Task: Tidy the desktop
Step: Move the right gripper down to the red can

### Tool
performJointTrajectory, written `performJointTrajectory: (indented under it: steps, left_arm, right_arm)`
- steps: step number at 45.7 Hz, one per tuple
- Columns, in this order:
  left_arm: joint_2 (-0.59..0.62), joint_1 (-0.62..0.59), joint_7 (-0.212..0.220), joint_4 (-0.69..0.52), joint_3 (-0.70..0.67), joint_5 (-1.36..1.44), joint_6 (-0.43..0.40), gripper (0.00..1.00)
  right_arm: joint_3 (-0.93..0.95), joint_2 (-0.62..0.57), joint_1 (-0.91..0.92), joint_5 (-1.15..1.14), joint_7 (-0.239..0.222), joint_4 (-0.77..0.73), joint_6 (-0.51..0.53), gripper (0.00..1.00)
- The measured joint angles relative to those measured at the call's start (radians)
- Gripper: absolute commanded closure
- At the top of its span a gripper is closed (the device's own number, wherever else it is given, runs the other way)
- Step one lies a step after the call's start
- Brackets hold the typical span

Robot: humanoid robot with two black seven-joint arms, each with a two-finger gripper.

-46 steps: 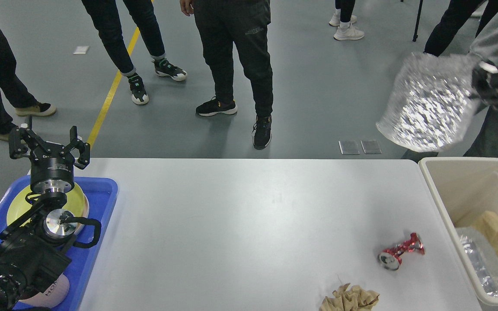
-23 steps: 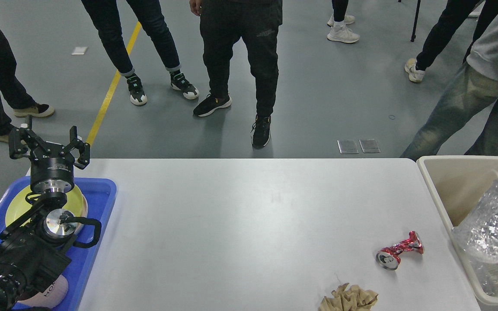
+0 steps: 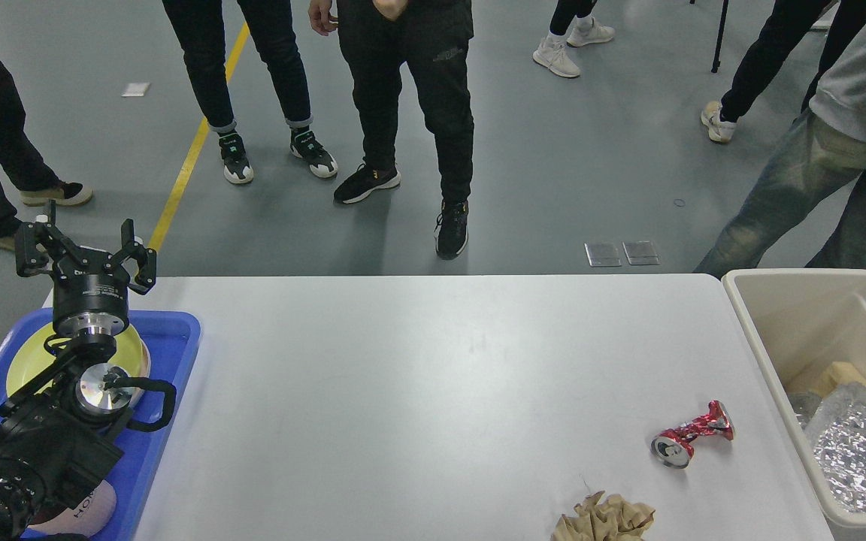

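Note:
The white desktop point(image 3: 418, 391) fills the middle of the head view. A crushed red can point(image 3: 691, 434) lies on it at the right, and a crumpled piece of brown paper point(image 3: 604, 518) sits at the front edge below the can. My left gripper point(image 3: 86, 252) is raised over the far end of the blue tray point(image 3: 174, 361) at the left, open, with nothing between its fingers. My right gripper is out of view.
The tray holds a yellow-green plate point(image 3: 132, 349) and a pink object point(image 3: 80, 515) under my arm. A beige bin point(image 3: 786, 338) at the right edge holds crinkled clear plastic point(image 3: 858, 454) and brown paper. Several people stand beyond the far edge.
A clear plastic bag held above the bin a second ago dropped in and now lies flat in it. The people shifted their feet. My left arm has not moved.

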Motion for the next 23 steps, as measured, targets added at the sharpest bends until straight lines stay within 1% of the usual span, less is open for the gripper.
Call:
performJointTrajectory:
  steps: [8, 13, 18, 21, 22, 23]
  left_arm:
    - [0.000, 0.000, 0.000, 0.000, 0.000, 0.000, 0.000, 0.04]
    - [0.000, 0.000, 0.000, 0.000, 0.000, 0.000, 0.000, 0.04]
    - [0.000, 0.001, 0.000, 0.000, 0.000, 0.000, 0.000, 0.04]
    - [0.000, 0.001, 0.000, 0.000, 0.000, 0.000, 0.000, 0.04]
    - [0.000, 0.001, 0.000, 0.000, 0.000, 0.000, 0.000, 0.04]
    - [0.000, 0.001, 0.000, 0.000, 0.000, 0.000, 0.000, 0.04]
  right_arm:
    - [-0.154, 0.096, 0.256, 0.000, -0.001, 0.086, 0.137, 0.00]
    - [-0.246, 0.160, 0.453, 0.001, -0.002, 0.193, 0.280, 0.00]
    - [-0.290, 0.199, 0.646, 0.001, 0.000, 0.281, 0.504, 0.00]
    - [-0.299, 0.212, 0.739, 0.001, 0.001, 0.316, 0.661, 0.00]
    - [-0.304, 0.220, 0.784, 0.001, 0.001, 0.335, 0.742, 0.00]
    - [-0.306, 0.226, 0.809, 0.001, 0.001, 0.346, 0.785, 0.00]
